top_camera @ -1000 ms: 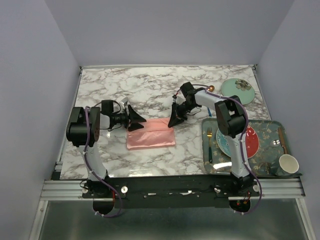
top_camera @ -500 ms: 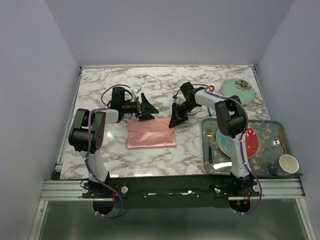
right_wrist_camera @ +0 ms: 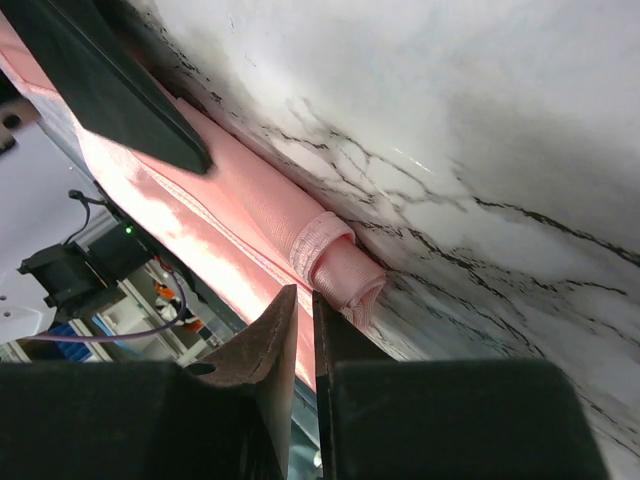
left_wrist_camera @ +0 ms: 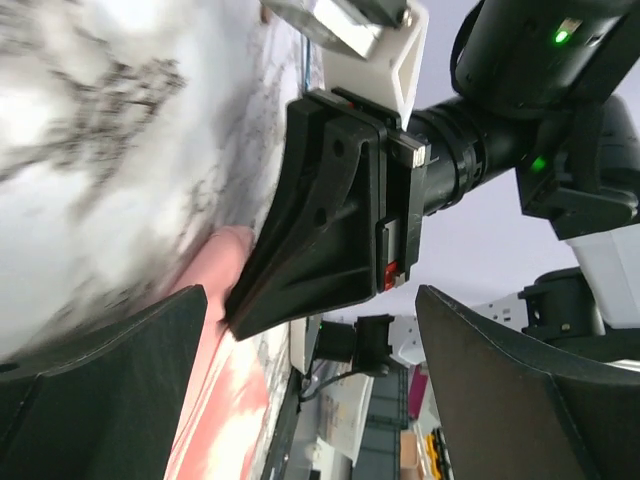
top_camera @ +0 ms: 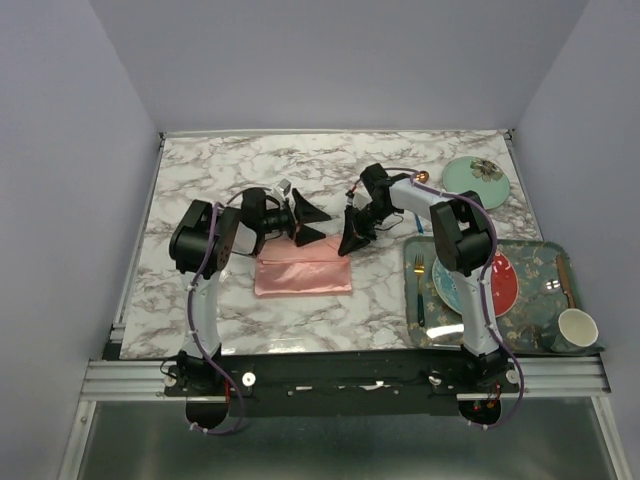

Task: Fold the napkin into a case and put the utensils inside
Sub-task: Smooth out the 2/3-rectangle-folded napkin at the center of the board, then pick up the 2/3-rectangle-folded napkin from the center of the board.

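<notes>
We see the napkin (right_wrist_camera: 250, 215) right in front of the right claw (right_wrist_camera: 305, 292). It is soft pink cloth, shiny like satin, with small creases and a stitched edge rolled up at the corner. Both that claw and the left claw (top_camera: 325, 224) look like hard black plastic, dull and smooth. Under the claws, the table (right_wrist_camera: 480, 150) is smooth and glossy, white with grey marble lines.
</notes>
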Controlling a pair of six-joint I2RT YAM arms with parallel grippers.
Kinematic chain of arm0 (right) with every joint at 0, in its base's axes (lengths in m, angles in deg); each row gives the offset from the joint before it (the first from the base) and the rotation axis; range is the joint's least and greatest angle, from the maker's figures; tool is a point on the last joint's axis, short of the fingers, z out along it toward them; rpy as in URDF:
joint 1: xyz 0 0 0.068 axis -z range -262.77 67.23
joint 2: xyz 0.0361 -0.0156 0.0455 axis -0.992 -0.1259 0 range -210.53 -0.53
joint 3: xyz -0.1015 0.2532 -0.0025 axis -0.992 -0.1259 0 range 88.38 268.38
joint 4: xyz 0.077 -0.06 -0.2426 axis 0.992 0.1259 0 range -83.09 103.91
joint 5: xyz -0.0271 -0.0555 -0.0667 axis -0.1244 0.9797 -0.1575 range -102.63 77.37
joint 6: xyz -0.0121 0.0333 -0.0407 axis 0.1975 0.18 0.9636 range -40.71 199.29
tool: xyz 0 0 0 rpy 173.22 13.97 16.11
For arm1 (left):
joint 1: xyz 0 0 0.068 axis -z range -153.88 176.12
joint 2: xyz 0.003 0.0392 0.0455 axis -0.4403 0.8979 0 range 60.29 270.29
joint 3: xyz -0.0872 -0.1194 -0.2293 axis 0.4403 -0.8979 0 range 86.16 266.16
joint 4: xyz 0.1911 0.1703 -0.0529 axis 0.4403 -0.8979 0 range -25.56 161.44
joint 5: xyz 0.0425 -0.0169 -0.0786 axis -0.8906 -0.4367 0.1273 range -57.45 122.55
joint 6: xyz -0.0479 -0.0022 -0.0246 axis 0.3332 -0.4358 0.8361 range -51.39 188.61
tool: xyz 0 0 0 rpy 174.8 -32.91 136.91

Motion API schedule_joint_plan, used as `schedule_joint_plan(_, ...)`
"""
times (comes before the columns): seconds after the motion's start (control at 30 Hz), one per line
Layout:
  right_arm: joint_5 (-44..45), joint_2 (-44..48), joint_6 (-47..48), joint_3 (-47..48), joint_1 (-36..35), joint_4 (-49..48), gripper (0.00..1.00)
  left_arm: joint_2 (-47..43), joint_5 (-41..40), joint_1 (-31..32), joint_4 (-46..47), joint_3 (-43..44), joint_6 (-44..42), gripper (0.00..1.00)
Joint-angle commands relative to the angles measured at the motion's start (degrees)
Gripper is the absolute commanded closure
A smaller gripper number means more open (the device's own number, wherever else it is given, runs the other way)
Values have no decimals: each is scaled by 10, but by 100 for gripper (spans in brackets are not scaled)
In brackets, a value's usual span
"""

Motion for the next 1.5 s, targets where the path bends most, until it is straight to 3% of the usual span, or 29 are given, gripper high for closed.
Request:
schedule_joint_plan(0.0, 138, -34, 23, -23, 2, 19, 79, -19, 2, -62, -89, -47, -82, 1)
schedule_joint_plan(0.1, 145, -34, 25, -23, 1, 22, 79, -56, 26, -108, -200, -61, -155, 1)
schedule_joint_plan(0.17, 149, -34, 24, -23, 2, 22, 79, -74, 37, -148, -269, -60, -247, 1)
schedule_joint_plan(0.2, 149, -33, 23, -24, 2, 22, 80, -88, 42, -152, -342, -56, -278, 1)
schedule_joint_plan(0.37, 146, -33, 26, -25, 2, 23, 80, -123, 49, -244, -642, -1, -547, 1)
schedule_joint_plan(0.47, 140, -32, 29, -20, 2, 21, 80, -156, 33, -274, -749, 52, -665, 1)
schedule_joint_plan(0.57, 136, -31, 34, -13, 1, 19, 80, -200, 29, -268, -744, 75, -661, 9)
schedule_joint_plan(0.63, 135, -31, 39, -7, 1, 18, 80, -222, 23, -257, -728, 85, -650, 26)
schedule_joint_plan(0.67, 138, -31, 41, -5, 0, 18, 80, -229, 4, -232, -735, 103, -669, 52)
schedule_joint_plan(0.7, 139, -31, 43, -3, 0, 19, 80, -247, -9, -215, -773, 114, -699, 63)
schedule_joint_plan(0.73, 140, -31, 46, -1, 0, 18, 81, -257, -26, -191, -794, 124, -782, 71)
schedule_joint_plan(0.77, 141, -31, 46, -1, 1, 18, 81, -271, -56, -140, -818, 134, -832, 75)
schedule_joint_plan(0.93, 147, -31, 63, 7, -3, 21, 82, -388, -188, -15, -823, 49, -1046, 48)
schedule_joint_plan(0.97, 149, -29, 63, 6, -4, 22, 82, -411, -210, 10, -812, 23, -1116, 46)
schedule_joint_plan(1.07, 151, -30, 64, 6, -6, 22, 82, -498, -293, 102, -748, -91, -1207, 44)
schedule_joint_plan(1.17, 152, -30, 67, 9, -7, 22, 82, -554, -352, 178, -701, -165, -1233, 45)
schedule_joint_plan(1.2, 153, -30, 67, 9, -9, 21, 82, -582, -394, 236, -669, -211, -1244, 45)
schedule_joint_plan(1.47, 155, -30, 66, 4, -12, 20, 82, -567, -475, 315, -597, -273, -1283, 45)
